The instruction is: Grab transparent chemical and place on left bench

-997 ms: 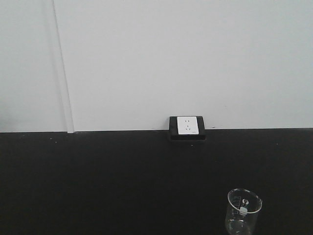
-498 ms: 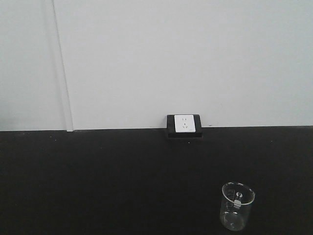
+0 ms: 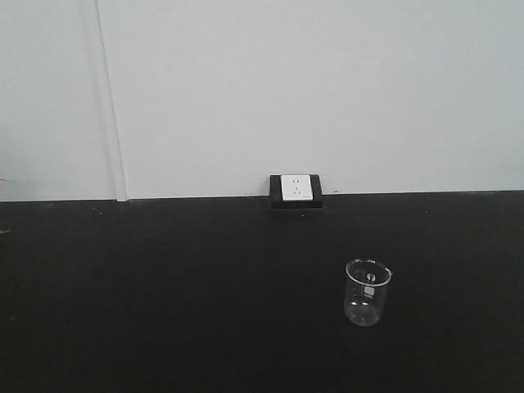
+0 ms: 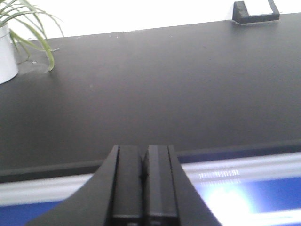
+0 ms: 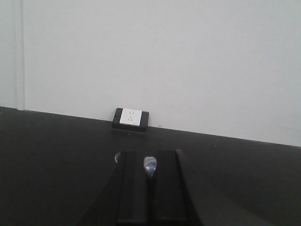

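My right fingers [image 5: 138,162] are clamped on the pipette [image 5: 150,165], its bulb poking up between them so it rides safely. My left fingers [image 4: 129,160] sit pressed together, empty. This bench [image 3: 164,286], with the socket [image 3: 295,187] and beaker [image 3: 368,292], isn't the left bench, so I'm backing away.

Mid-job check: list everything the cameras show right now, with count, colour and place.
counter: one, matte black, below the white wall.
wall socket: one, white in black frame, where counter meets wall.
beaker: one, clear glass, upright on the counter, right of centre.
potted plant: one, green in white pot, far left on the counter.
dropper pipette: one, clear bluish, bulb showing between the right pincer fingers.
left pincer: one, black, shut, empty.
right pincer: one, black, shut on dropper pipette.
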### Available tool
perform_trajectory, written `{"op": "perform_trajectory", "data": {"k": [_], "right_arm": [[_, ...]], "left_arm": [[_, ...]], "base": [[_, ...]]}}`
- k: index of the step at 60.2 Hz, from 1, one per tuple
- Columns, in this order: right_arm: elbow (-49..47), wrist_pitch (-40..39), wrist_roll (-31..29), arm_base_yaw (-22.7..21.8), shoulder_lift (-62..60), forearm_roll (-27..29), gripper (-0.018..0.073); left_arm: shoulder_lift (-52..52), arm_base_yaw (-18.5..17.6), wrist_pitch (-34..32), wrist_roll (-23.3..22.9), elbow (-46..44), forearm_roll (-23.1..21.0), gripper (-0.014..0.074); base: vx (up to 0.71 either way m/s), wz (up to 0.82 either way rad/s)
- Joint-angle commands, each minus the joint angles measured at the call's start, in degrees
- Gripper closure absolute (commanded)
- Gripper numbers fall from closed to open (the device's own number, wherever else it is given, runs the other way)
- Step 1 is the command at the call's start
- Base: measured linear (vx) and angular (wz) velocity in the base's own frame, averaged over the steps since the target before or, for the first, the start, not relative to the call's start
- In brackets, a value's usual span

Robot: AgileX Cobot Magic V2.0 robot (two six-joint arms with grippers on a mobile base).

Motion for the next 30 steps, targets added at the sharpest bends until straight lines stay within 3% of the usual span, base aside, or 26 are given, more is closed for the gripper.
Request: {"op": "perform_trajectory", "data": {"k": [1,30], "right_arm": [[-1.79,-4.50,-0.08,-0.11,0.34,-0.21,0.0567],[-1.79,-4.50,-0.08,-0.11,0.34,-0.21,0.0567]], "left_arm": [[-1.10,-0.10,-4.49,-0.45,0.93,-0.04,0.0600],[-1.10,-0.10,-4.49,-0.45,0.93,-0.04,0.0600]], "base": [[-0.34,0.01],[-0.40,-0.03]]}}
